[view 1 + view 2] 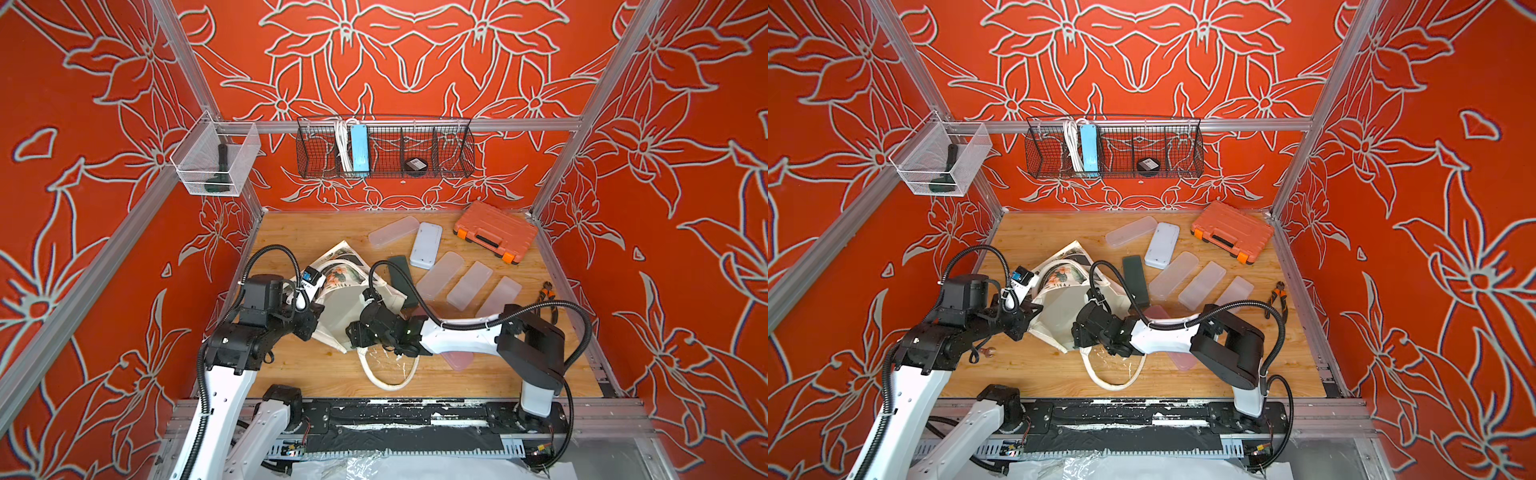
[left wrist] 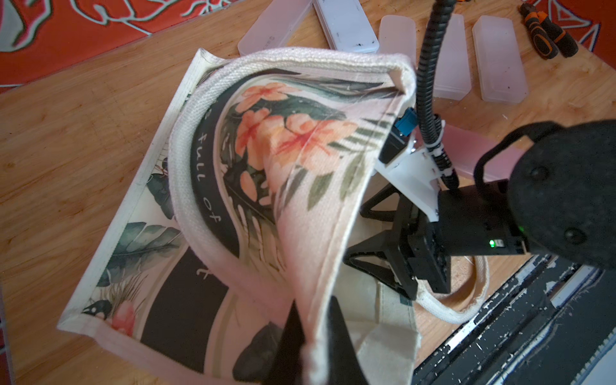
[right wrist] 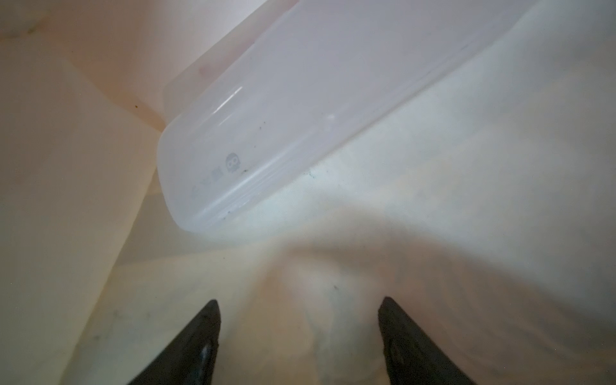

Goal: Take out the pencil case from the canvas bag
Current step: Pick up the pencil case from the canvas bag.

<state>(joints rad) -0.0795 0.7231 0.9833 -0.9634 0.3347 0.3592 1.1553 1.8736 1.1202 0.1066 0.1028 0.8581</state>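
red flowered walls point(image 1: 415, 62) close round the wooden worktop point(image 1: 291, 232), where the canvas bag point(image 1: 345, 309) lies on its side. my left claw point(image 2: 313, 306) is clenched on the bag's rim, holding the mouth up. my right claw point(image 3: 299, 300) is inside the bag, jaws spread and empty, and the frosted pencil case point(image 3: 283, 133) lies just ahead, slanted across my line. closing from here, i judge i'd pinch cloth, not plastic. the smooth case could slip off my tips, or the rim could slide from my left grip and the mouth drop over my wrist
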